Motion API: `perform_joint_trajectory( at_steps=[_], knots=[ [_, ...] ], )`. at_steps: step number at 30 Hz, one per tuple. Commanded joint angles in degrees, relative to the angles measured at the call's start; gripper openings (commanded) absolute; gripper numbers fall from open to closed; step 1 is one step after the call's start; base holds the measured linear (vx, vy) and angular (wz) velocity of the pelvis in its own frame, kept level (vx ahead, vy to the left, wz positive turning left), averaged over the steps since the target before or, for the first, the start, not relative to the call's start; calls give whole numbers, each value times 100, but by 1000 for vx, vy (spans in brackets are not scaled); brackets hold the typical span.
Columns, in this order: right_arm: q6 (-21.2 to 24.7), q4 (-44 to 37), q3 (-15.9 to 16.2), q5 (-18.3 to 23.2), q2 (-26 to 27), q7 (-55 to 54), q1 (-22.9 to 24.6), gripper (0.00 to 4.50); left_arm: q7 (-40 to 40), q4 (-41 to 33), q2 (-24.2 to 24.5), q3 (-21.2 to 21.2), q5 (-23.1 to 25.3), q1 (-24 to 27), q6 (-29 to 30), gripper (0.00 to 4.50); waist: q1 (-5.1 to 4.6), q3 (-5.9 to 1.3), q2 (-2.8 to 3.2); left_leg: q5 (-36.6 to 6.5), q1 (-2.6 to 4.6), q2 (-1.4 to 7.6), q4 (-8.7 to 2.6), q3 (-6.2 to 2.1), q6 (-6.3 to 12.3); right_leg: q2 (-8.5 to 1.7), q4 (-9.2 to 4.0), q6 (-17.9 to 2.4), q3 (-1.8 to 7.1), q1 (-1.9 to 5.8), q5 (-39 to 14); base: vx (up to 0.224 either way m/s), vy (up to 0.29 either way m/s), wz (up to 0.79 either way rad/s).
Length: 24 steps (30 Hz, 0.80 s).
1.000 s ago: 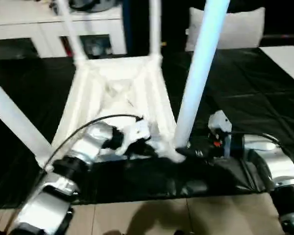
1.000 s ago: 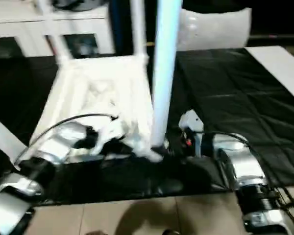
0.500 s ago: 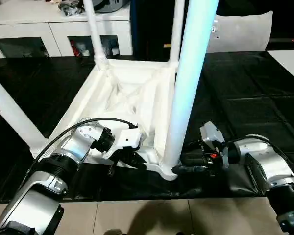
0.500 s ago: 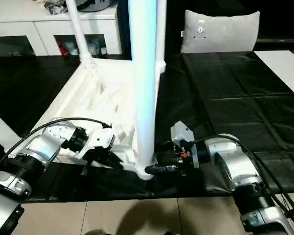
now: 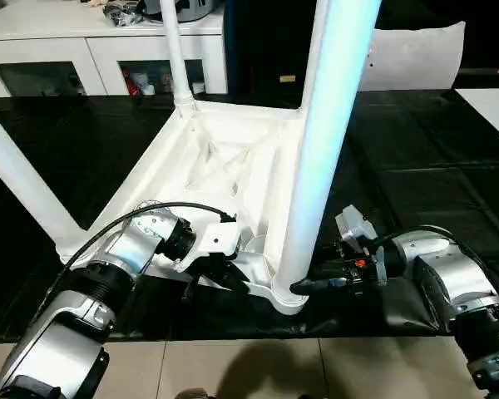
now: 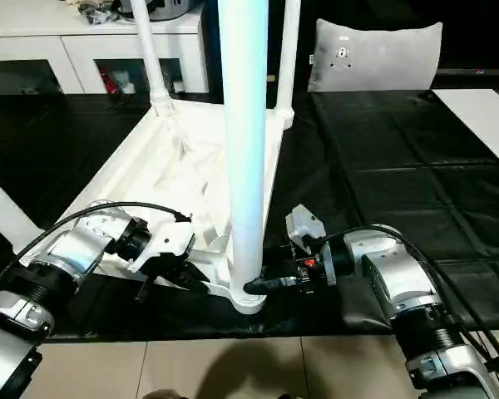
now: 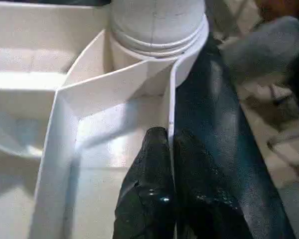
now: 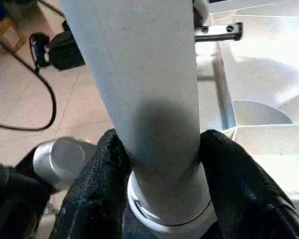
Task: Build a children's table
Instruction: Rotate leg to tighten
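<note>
My right gripper clasps the nearest leg at its base; the left gripper pinches the upturned table top by its rim at six o'clock. Twisting squarely should seat it. The work surface edge sits close at six; room opens toward twelve.

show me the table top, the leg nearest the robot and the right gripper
table top (image 5: 201, 158), left eye view, on the ribbed underside.
nearest leg (image 5: 323, 141), left eye view, midway up the tube.
right gripper (image 8: 162, 164), right wrist view, between the black jaws that hug the leg's base.
</note>
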Motion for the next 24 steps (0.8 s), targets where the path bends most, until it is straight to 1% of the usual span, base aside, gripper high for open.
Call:
perform_joint_trajectory(
  at_steps=[1, 2, 3, 4, 5, 6, 7, 8, 9, 10, 11, 12, 13, 14, 15, 16, 17, 18, 19, 20, 21, 22, 23, 24],
  knots=[
    [385, -58, -28, -28, 321, -803, 1, 191, 466, -126, -198, 160, -114, -57, 369, 0, -30, -416, -107, -788, 16, 164, -399, -32, 372, -404, -466, -182, 309, 341, -2799, 0, 0, 0],
    [525, 33, -85, -153, 473, -1269, -36, 191, 589, -189, -244, 197, -122, -39, 500, 0, -59, -401, -103, -859, 25, 136, -391, -32, 313, -403, -514, -75, 281, 332, -3020, 0, 0, 0],
    [555, 131, -150, -269, 673, -1743, -62, 191, 768, -285, -311, 232, -112, -14, 666, 0, -114, -381, -114, -949, 27, 109, -386, -34, 250, -395, -555, 38, 245, 325, -3233, 0, 0, 0],
    [567, 168, -183, -312, 773, -1955, -71, 191, 873, -333, -354, 248, -102, -4, 765, 0, -154, -379, -110, -996, 21, 103, -384, -42, 201, -398, -563, 79, 226, 329, -3295, 0, 0, 0],
    [578, 195, -209, -343, 848, -2117, -78, 191, 955, -369, -387, 261, -94, 3, 845, 0, -257, -365, -101, -1146, 10, 85, -374, -61, 161, -384, -627, 217, 150, 351, -3476, 0, 0, 0],
    [653, 314, -289, -442, 1067, -2610, -131, 191, 1192, -476, -509, 306, -90, 24, 1055, 0, -362, -361, -100, -1289, 21, 76, -352, -64, 157, -367, -678, 329, 103, 346, -3538, 0, 0, 0],
    [667, 332, -301, -458, 1100, -2684, -140, 191, 1226, -492, -528, 313, -90, 27, 1085, 0, -406, -357, -83, -1345, 34, 77, -347, -70, 158, -367, -698, 341, 80, 340, -3551, 0, 0, 0],
    [707, 397, -346, -507, 1205, -2929, -173, 191, 1352, -543, -593, 337, -85, 34, 1176, 0, -509, -358, -67, -1471, 29, 71, -337, -94, 177, -358, -738, 415, 11, 372, -3573, 0, 0, 0],
    [737, 567, -452, -607, 1428, -3465, -273, 191, 1677, -596, -763, 406, -71, 19, 1347, 0, -599, -360, -17, -1573, -4, 125, -362, -135, 192, -369, -738, 416, -17, 418, -3448, 0, 0, 0],
    [799, 913, -699, -629, 1733, -4233, -487, 191, 2189, -579, -1021, 519, -37, -44, 1560, 0, -693, -349, 49, -1832, 55, 205, -386, -175, 152, -383, -755, 345, -64, 409, -3311, 0, 0, 0],
    [829, 1002, -783, -627, 1822, -4462, -550, 191, 2340, -582, -1091, 551, -21, -60, 1641, 0, -750, -337, 76, -2068, 77, 259, -416, -204, 138, -376, -744, 292, -92, 421, -3250, 0, 0, 0],
    [830, 1138, -879, -630, 1922, -4737, -640, 191, 2502, -569, -1177, 575, 1, -87, 1710, 0, -847, -328, 60, -2437, 49, 352, -482, -272, 129, -359, -664, 295, -78, 484, -3076, 0, 0, 0],
    [777, 1297, -936, -657, 1998, -4979, -737, 191, 2727, -512, -1281, 611, 34, -129, 1734, 0, -859, -327, 76, -2611, 50, 389, -511, -294, 117, -372, -607, 278, -44, 497, -3012, 0, 0, 0],
    [696, 1460, -982, -688, 2068, -5217, -833, 191, 2991, -418, -1399, 673, 47, -188, 1753, 0, -902, -326, 64, -2764, 65, 380, -522, -290, 94, -398, -565, 239, 30, 482, -2972, 0, 0, 0],
    [632, 1651, -1084, -774, 2211, -5620, -962, 191, 3388, -317, -1573, 764, 69, -270, 1818, 0, -949, -329, 6, -2591, 118, 220, -413, -218, 76, -447, -680, 206, 14, 398, -3243, 0, 0, 0],
    [619, 1724, -1128, -804, 2270, -5787, -1013, 191, 3533, -269, -1642, 798, 74, -309, 1832, 0, -976, -330, -19, -2332, 131, 101, -327, -164, 72, -479, -757, 190, -12, 356, -3416, 0, 0, 0],
    [599, 1770, -1181, -791, 2340, -5894, -1049, 191, 3682, -224, -1708, 835, 85, -350, 1847, 0, -982, -336, -39, -1951, 78, -4, -266, -138, 122, -481, -815, 249, -106, 394, -3606, 0, 0, 0],
    [573, 1789, -1218, -768, 2396, -5949, -1067, 191, 3775, -188, -1759, 852, 95, -388, 1857, 0, -992, -361, -7, -1773, 41, 20, -292, -154, 216, -461, -805, 295, -108, 426, -3474, 0, 0, 0],
    [492, 1764, -1218, -808, 2444, -5961, -1056, 225, 3868, -213, -1807, 866, 115, -406, 1895, 0, -1002, -371, -1, -1727, 32, 46, -310, -168, 244, -448, -794, 272, -93, 426, -3335, 0, 0, 0],
    [442, 1742, -1192, -844, 2444, -5941, -1041, 245, 3887, -229, -1817, 868, 119, -408, 1897, 0, -1011, -395, -11, -1609, -8, 102, -346, -205, 278, -444, -726, 141, -50, 443, -2952, 0, 0, 0],
    [363, 1755, -1226, -843, 2466, -5948, -1033, 260, 3914, -289, -1848, 891, 133, -396, 1948, 0, -1026, -407, -14, -1495, -57, 126, -366, -218, 333, -439, -663, 14, -21, 470, -2674, 0, 0, 0],
    [339, 1733, -1259, -803, 2461, -5913, -1016, 260, 3909, -313, -1843, 891, 141, -387, 1968, 0, -1017, -419, -1, -1413, -61, 124, -364, -213, 356, -446, -643, -51, -4, 473, -2575, 52, -18, 12],
    [264, 1680, -1309, -734, 2430, -5847, -984, 276, 3875, -347, -1804, 854, 173, -368, 1949, 0, -968, -443, -11, -1199, -49, 133, -365, -197, 398, -466, -611, -217, 49, 460, -2354, 0, 0, 0],
    [245, 1674, -1316, -718, 2422, -5837, -980, 276, 3872, -353, -1797, 845, 181, -364, 1944, 0, -890, -468, -16, -927, -46, 141, -363, -184, 462, -472, -533, -395, 105, 454, -2010, 53, -7, 9]
  ],
)
